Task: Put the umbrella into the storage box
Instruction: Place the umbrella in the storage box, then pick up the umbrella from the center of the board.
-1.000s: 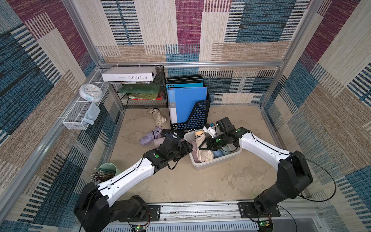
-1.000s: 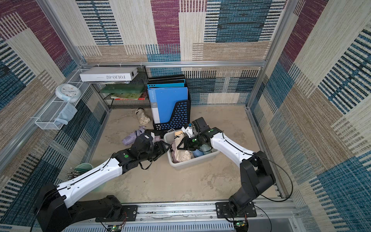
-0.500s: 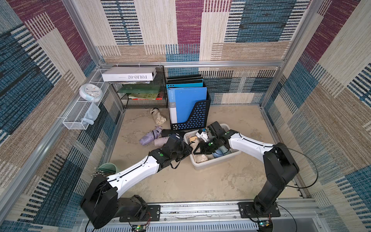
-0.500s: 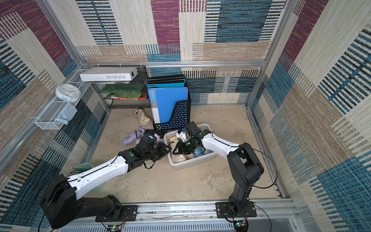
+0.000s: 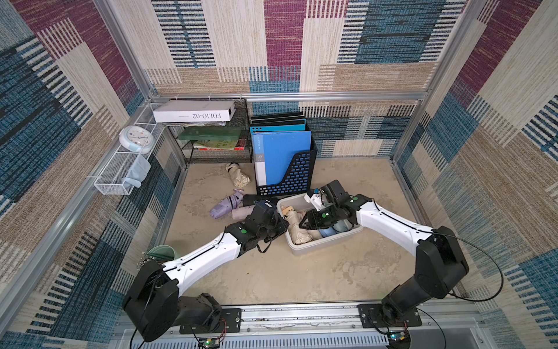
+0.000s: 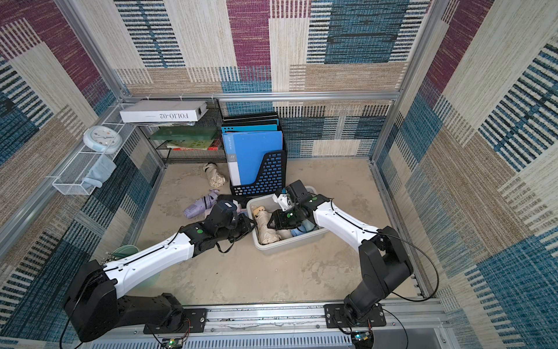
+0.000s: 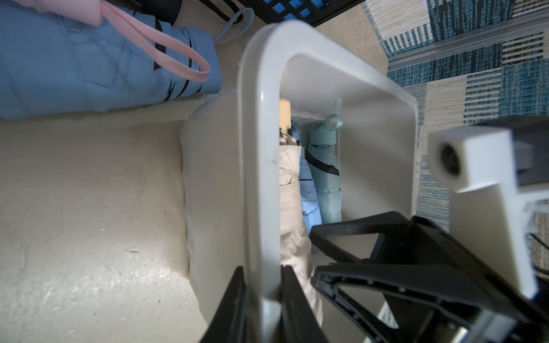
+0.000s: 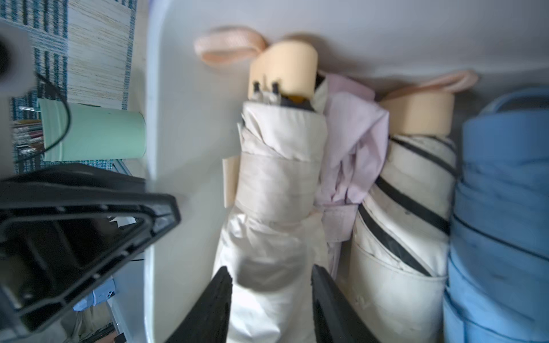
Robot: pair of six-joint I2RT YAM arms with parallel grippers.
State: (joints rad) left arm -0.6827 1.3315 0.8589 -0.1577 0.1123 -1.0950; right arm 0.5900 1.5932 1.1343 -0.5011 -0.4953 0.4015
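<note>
The grey-white storage box (image 5: 329,241) (image 6: 290,241) sits at mid-floor with several folded umbrellas inside. My left gripper (image 5: 283,225) (image 7: 263,276) is shut on the box's rim (image 7: 258,148) at its left end, one finger inside and one outside. My right gripper (image 5: 302,225) (image 8: 270,276) reaches into the box from the right. Its fingers are open above a cream umbrella (image 5: 297,231) (image 8: 279,178) lying along the left wall. Beside it lie a black-striped cream umbrella (image 8: 401,208) and a blue umbrella (image 8: 502,208).
Left of the box, a lilac umbrella (image 5: 225,207) and a pink one (image 5: 241,211) lie on the floor, with a beige one (image 5: 238,178) further back. A black file holder (image 5: 290,169) stands right behind the box. A green pen cup (image 5: 161,253) stands by my left arm.
My left gripper has closed on the box rim. My right gripper has opened wider above the cream umbrella.
</note>
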